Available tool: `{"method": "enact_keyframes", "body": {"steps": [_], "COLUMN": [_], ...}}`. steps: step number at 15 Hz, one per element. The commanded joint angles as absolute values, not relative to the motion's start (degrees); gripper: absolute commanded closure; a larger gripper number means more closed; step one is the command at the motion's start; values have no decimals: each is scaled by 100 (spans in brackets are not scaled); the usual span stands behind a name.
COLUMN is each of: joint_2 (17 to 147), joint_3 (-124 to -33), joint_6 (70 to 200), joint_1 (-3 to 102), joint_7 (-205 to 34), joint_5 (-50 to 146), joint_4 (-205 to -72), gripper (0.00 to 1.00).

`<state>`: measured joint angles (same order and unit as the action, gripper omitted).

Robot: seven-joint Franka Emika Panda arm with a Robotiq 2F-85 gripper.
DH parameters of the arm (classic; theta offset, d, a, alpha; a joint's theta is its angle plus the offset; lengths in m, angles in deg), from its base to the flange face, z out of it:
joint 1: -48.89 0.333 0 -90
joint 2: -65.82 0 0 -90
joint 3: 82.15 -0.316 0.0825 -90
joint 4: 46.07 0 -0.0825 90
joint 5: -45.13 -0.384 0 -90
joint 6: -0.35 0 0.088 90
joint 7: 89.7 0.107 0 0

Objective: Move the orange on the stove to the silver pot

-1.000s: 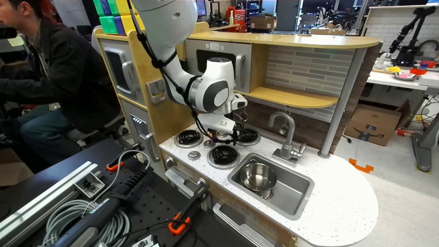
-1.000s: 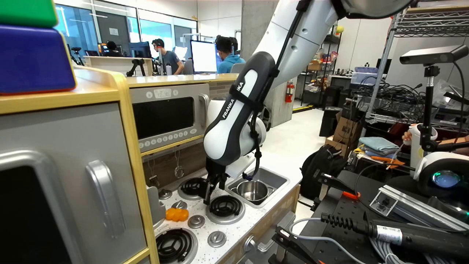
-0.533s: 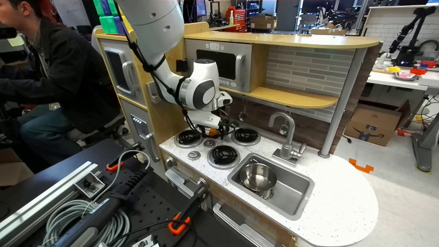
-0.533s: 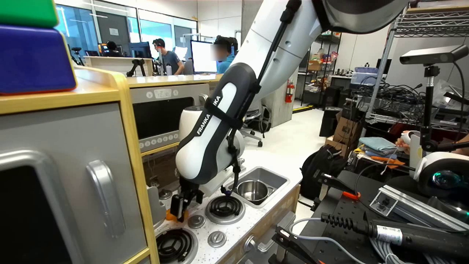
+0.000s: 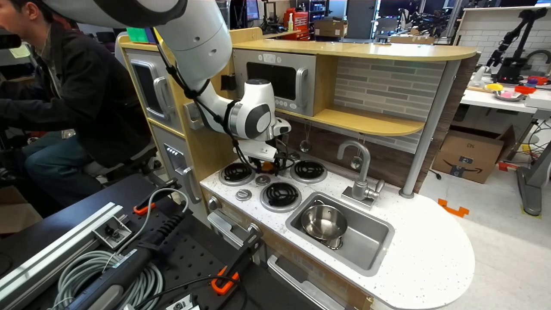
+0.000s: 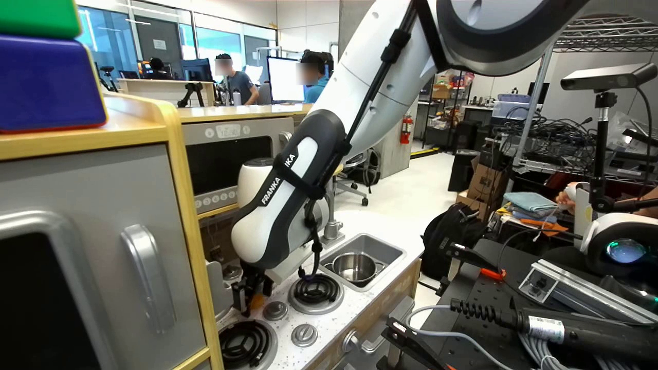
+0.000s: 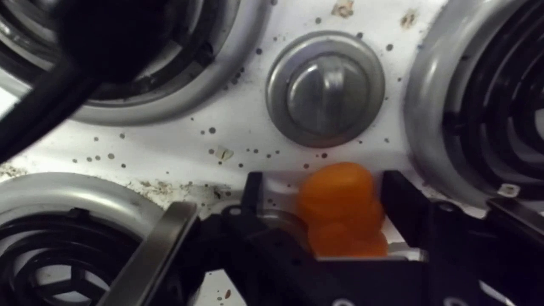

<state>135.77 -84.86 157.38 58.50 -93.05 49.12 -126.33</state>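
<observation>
The orange (image 7: 340,204) is a lumpy, bright orange toy on the white stove top (image 7: 161,148), close to a silver knob. It shows only in small part in both exterior views (image 5: 267,166) (image 6: 256,301), behind the gripper. My gripper (image 7: 321,182) is open and low over the stove, with one finger on each side of the orange. In the wrist view a gap shows at the left finger, and the right finger is very close to the orange; I cannot tell whether it touches. The silver pot (image 5: 324,222) stands upright in the sink and also shows in an exterior view (image 6: 354,268).
The grey sink basin (image 5: 366,258) holds the pot. A faucet (image 5: 363,172) rises behind it. Black burners (image 5: 280,196) and silver knobs (image 6: 304,335) surround the gripper. A wooden cabinet (image 6: 187,257) stands close beside the arm, and a microwave front (image 5: 275,77) is above the stove.
The arm has moved from over the burners toward the cabinet side and lowered to the orange, its fingers now either side of it. The pot has not moved.
</observation>
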Motion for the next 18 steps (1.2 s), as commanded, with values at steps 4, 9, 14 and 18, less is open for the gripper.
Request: {"method": "enact_keyframes", "body": {"steps": [4,9,14,18], "joint_2": [13921,12887,12019,11482], "joint_3": [-8417,-8751,-8940,-9075], "joint_6": [15446,15751,16237,16618], "joint_1": [5937,5162,4154,3507], "joint_7": [-9226,-10083,-10559,-10729], "joint_5": [4982,4907,4844,4799], "joint_4": [-11964,-13576,-14867,-15731], "gripper": [76,100,98,98]}}
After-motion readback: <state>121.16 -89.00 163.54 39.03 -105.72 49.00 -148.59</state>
